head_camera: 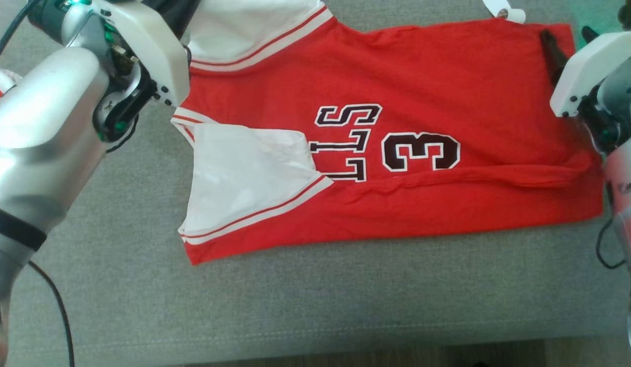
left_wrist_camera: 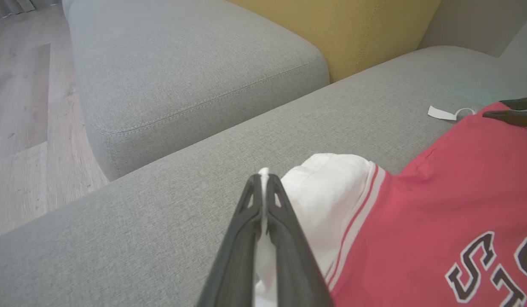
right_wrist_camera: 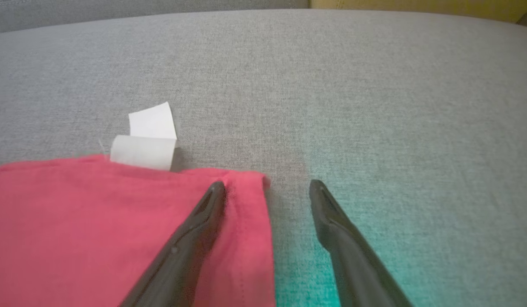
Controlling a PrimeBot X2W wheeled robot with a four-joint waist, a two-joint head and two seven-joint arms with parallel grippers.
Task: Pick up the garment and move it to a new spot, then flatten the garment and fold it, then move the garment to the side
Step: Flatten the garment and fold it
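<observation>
The garment (head_camera: 422,92) is a red jersey with white sleeves, white trim and dark lettering, lying sideways on the grey cushion (head_camera: 116,285). My left gripper (left_wrist_camera: 263,177) is shut on a white fold at the garment's (left_wrist_camera: 438,204) shoulder end, and cloth shows between its tips. My right gripper (head_camera: 570,43) stands open at the far hem corner. In the right wrist view, the right gripper (right_wrist_camera: 267,187) has one finger over the red cloth (right_wrist_camera: 76,221) and the other over bare cushion. A white tag (right_wrist_camera: 146,140) sticks out at the hem.
A second grey seat (left_wrist_camera: 182,64) and a yellow cushion (left_wrist_camera: 352,30) lie beyond the garment, with wood floor (left_wrist_camera: 20,106) to the side. A thin black cable (head_camera: 60,306) hangs by my left arm. The cushion's front edge (head_camera: 315,351) runs along the bottom.
</observation>
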